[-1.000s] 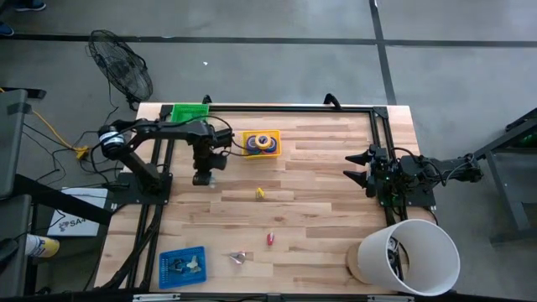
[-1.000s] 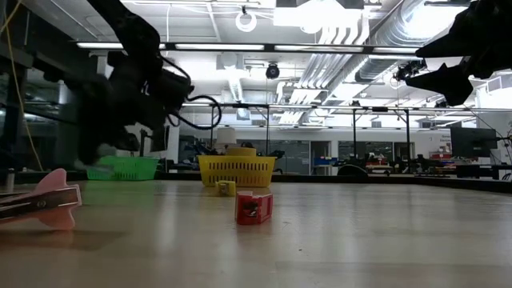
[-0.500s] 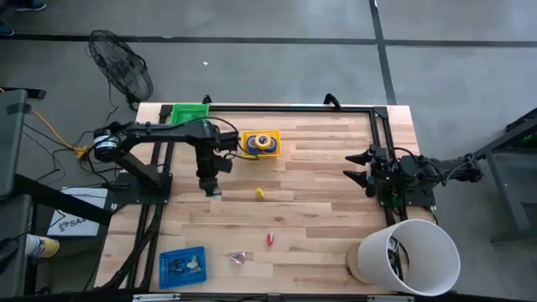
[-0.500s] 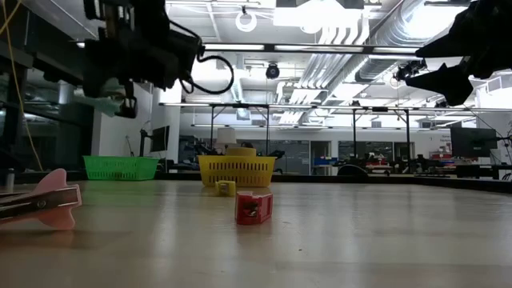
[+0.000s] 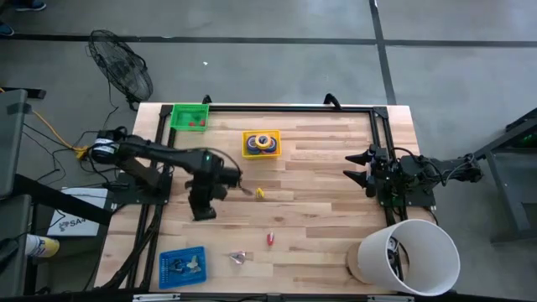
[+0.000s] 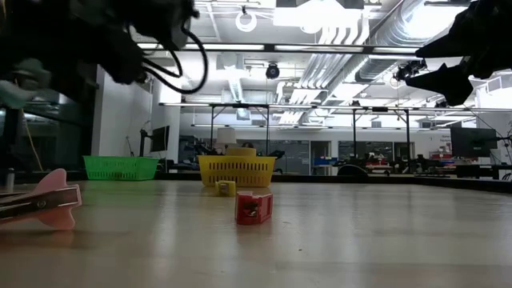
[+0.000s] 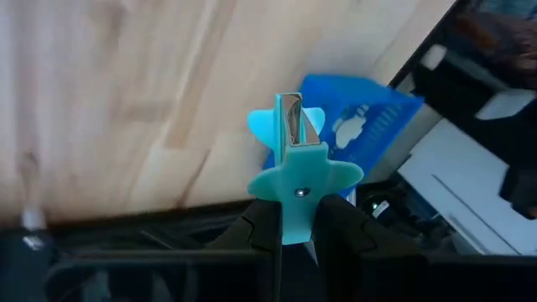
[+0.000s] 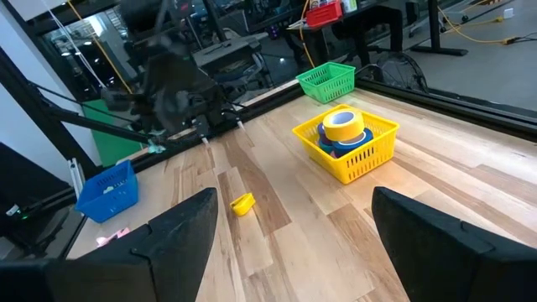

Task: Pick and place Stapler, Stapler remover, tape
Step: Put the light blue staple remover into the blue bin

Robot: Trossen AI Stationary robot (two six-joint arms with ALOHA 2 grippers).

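since a moment ago the left arm has swung away from the yellow basket [image 5: 261, 143] toward the near-left part of the table [image 5: 319, 218], carrying its load with it. left gripper [image 7: 295, 220] is clamped on a teal staple remover [image 7: 295, 170], held above the wood with the blue basket [image 5: 182, 267] just beyond it in the wrist view. green basket [image 5: 189, 116] sits at the far-left corner. a pink staple remover [image 5: 239, 257] lies just right of the blue basket. tape rolls [image 8: 342, 131] are stacked in the yellow basket. a small yellow piece [image 5: 260, 193] and a small red piece [image 5: 270, 239] lie mid-table. right gripper [image 5: 362, 167] waits at the right edge, fingers spread apart and holding nothing, with a white bucket [image 5: 409, 256] at the near-right corner.
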